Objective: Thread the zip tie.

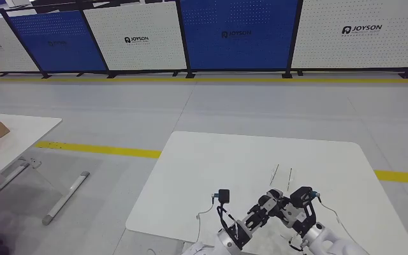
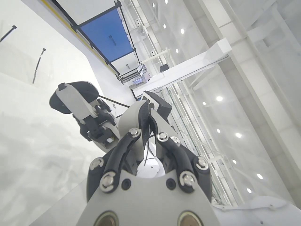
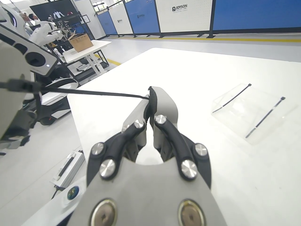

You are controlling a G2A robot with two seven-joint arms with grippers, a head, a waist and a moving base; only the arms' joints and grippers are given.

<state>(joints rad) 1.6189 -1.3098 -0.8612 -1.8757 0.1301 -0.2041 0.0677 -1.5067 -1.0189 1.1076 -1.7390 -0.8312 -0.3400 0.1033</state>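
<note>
Room: white table (image 1: 210,159) on a grey floor, with blue and white panels behind.
Stand: a clear stand (image 3: 239,105) sits out on the table with two spare ties (image 3: 234,98) lying across it.
Tie: your working tie (image 3: 94,93) is off the stand, in the air on the robot's side of it, stretched straight between both grippers.
Right gripper (image 3: 150,104): pinched tight on one end of the tie, nearer the stand.
Left gripper (image 2: 147,116): also closed, gripping the other end, farther from the stand. A thin black strand hangs below its fingers.
Stage: you seem to be lining up tip and head. Whether the tip has entered is too small to tell.
Risk, slip: the right pads hold only by their very tips. A twist or a pull apart could flick the tie free, and it would fall short of the stand.
Risk, miss: if your wrists are out of line, the tip will likely miss the slot and the strap will buckle.
</note>
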